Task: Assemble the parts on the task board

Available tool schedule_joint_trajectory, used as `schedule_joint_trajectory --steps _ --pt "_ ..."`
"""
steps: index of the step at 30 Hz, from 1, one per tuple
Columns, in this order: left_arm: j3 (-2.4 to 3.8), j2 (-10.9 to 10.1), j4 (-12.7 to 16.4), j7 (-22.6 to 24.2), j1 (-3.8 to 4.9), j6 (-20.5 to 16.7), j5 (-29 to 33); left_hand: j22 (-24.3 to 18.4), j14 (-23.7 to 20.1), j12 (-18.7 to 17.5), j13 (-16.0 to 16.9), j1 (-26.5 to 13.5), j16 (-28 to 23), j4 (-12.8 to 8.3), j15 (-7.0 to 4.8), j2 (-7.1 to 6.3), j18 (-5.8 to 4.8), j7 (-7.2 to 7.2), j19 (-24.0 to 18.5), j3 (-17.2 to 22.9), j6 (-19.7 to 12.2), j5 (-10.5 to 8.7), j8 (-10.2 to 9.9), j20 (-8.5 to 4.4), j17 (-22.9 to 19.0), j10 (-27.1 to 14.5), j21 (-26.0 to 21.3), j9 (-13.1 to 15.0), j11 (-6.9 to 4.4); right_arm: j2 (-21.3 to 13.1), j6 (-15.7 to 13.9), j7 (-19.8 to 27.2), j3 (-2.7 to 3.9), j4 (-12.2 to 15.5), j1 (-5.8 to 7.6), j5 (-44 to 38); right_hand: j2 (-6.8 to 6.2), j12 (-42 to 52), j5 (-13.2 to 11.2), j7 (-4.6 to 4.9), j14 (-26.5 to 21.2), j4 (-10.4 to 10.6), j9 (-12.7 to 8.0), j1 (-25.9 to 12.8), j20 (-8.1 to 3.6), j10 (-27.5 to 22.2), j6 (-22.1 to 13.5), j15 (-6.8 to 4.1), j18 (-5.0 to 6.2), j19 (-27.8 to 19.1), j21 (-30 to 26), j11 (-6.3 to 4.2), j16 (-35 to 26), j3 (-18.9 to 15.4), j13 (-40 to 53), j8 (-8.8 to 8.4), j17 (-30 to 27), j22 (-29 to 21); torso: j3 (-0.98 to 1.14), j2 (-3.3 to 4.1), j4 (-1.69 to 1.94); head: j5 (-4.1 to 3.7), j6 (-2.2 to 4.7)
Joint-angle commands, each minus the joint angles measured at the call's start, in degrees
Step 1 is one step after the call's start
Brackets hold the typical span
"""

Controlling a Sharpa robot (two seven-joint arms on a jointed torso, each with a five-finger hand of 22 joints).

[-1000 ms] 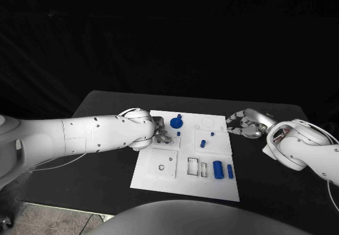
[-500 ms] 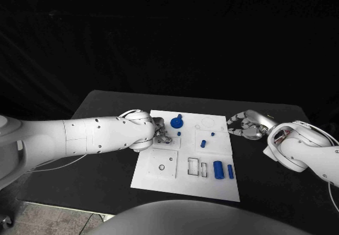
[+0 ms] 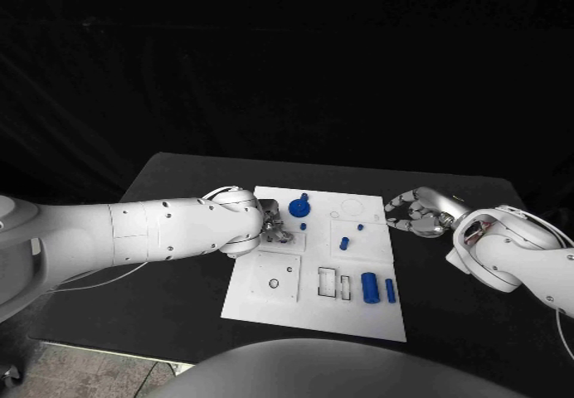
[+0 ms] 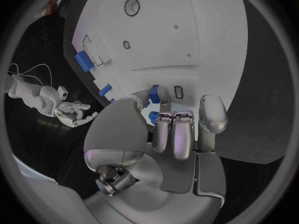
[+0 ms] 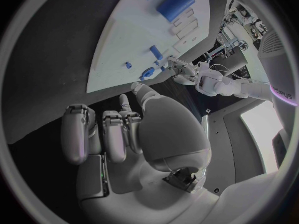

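Task board (image 3: pixel 313 308) under left robot hand (image 3: pixel 273 233), curled fingers empty in wrist view; right robot hand (image 3: pixel 411 214) curled, empty.

- In the head view my left hand (image 3: pixel 275 233) is mostly covered by my own forearm; just the fingertips (image 3: pixel 284 238) peek out over the task board (image 3: pixel 313 311), and I cannot tell whether they hold anything.
- In the left wrist view my palm hides the part of the board under it, and a blue part (image 4: pixel 153 94) there is half covered.
- The small blue peg (image 3: pixel 303 225) is too small to make out its shape.
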Motion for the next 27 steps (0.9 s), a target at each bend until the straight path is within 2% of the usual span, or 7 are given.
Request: schedule_joint_trajectory --steps 1,3,4,6,10,18,27 --pt "-0.12 0.2 0.1 0.2 -0.27 1.3 0.3 0.1 6.1 0.4 15.1 -3.3 0.1 0.2 0.58 -0.07 0.47 0.68 -0.2 -2.5 0.2 -3.02 -0.4 0.5 15.1 6.1 -0.4 0.1 0.53 0.0 0.9 0.0 0.0 0.0 -0.06 -0.1 0.0 0.2 0.5 -0.01 6.0 0.0 -0.1 0.7 -0.11 6.0 0.6 0.48 0.81 -0.3 -0.2 0.29 0.2 0.4 15.1 0.03 15.1 11.1 0.02 0.0 0.01 0.04 0.01" --pt "-0.12 0.1 0.1 0.2 -0.28 1.6 0.0 0.2 6.1 0.4 15.1 -6.7 0.1 0.2 0.73 0.21 0.51 0.81 -0.2 -5.3 0.5 -7.44 -0.8 0.64 15.1 6.1 -0.6 0.2 0.67 0.0 0.9 0.0 0.0 0.0 -0.08 -0.1 -0.06 0.2 0.8 0.0 6.0 -0.1 -0.2 0.8 -0.11 6.0 0.6 0.48 0.81 -0.3 -0.2 0.29 0.2 0.6 15.1 0.01 15.1 11.1 0.01 -0.01 -0.01 0.06 0.01" --pt "-0.12 0.1 0.1 0.1 -0.28 1.7 -0.1 0.2 6.1 0.4 15.1 -7.6 0.1 0.2 0.73 0.36 0.51 0.81 -0.2 -6.1 0.6 -8.63 -0.9 0.7 15.1 6.1 -0.6 0.3 0.68 0.0 0.9 0.0 0.0 0.0 -0.08 -0.1 -0.08 0.2 0.9 0.0 6.0 -0.1 -0.2 0.8 -0.11 6.0 0.6 0.48 0.81 -0.3 -0.2 0.29 0.2 0.6 15.1 0.01 15.1 11.1 0.0 -0.01 -0.02 0.06 0.01" --pt "-0.12 0.1 0.0 0.1 -0.29 1.7 -0.3 0.4 6.1 0.4 15.1 -10.0 0.1 0.3 0.76 0.46 0.51 0.85 -0.1 -8.2 0.9 -10.53 -1.0 0.75 15.1 6.1 -0.7 0.5 0.72 0.0 0.9 0.0 0.0 0.0 -0.09 -0.1 -0.12 0.2 1.0 0.01 6.0 -0.1 -0.2 0.8 -0.11 6.0 0.6 0.49 0.82 -0.3 -0.3 0.29 0.2 0.7 15.1 0.0 15.1 11.1 -0.02 0.01 -0.03 0.04 0.01" --pt "-0.12 0.0 -0.1 0.1 -0.31 1.5 -0.5 0.8 6.1 0.4 15.1 -13.5 0.1 0.4 0.78 0.99 0.49 0.8 0.1 -11.8 1.5 -12.69 -0.8 0.76 15.1 6.1 -0.7 1.3 0.7 -0.1 1.0 0.0 0.0 0.0 -0.11 -0.1 -0.17 0.2 1.3 0.02 6.0 -0.2 -0.3 0.9 -0.11 6.0 0.6 0.49 0.81 -0.3 -0.2 0.3 0.2 0.8 15.1 -0.01 15.1 11.1 -0.03 0.03 0.0 0.02 0.01" --pt "-0.11 0.0 -0.1 0.2 -0.31 0.7 -0.6 1.4 6.1 0.4 15.1 -15.3 0.1 0.4 0.67 2.31 0.4 0.6 0.6 -14.9 2.1 -12.95 0.1 0.69 15.1 6.1 -0.5 2.7 0.55 -0.2 1.0 0.0 0.0 0.0 -0.14 -0.1 -0.23 0.2 2.0 0.03 6.0 -0.4 -0.4 1.0 -0.11 6.0 0.7 0.49 0.83 -0.3 -0.3 0.3 0.2 1.2 15.1 -0.03 15.1 11.1 -0.04 0.03 0.03 0.12 0.01" --pt "0.02 -0.5 0.4 0.0 -0.21 -0.7 -1.5 2.2 6.1 0.4 15.1 -14.9 0.1 0.3 0.46 3.22 0.24 0.3 1.4 -16.2 2.6 -12.47 0.9 0.52 15.1 6.1 0.0 3.7 0.3 -0.3 0.6 0.2 0.0 0.0 -0.16 -0.1 -0.3 0.2 2.4 0.05 6.0 -0.4 -0.5 0.9 -0.11 6.0 0.7 0.49 0.84 -0.3 -0.4 0.31 0.2 1.4 15.1 -0.05 15.1 11.1 -0.04 -0.01 -0.09 0.17 0.01"
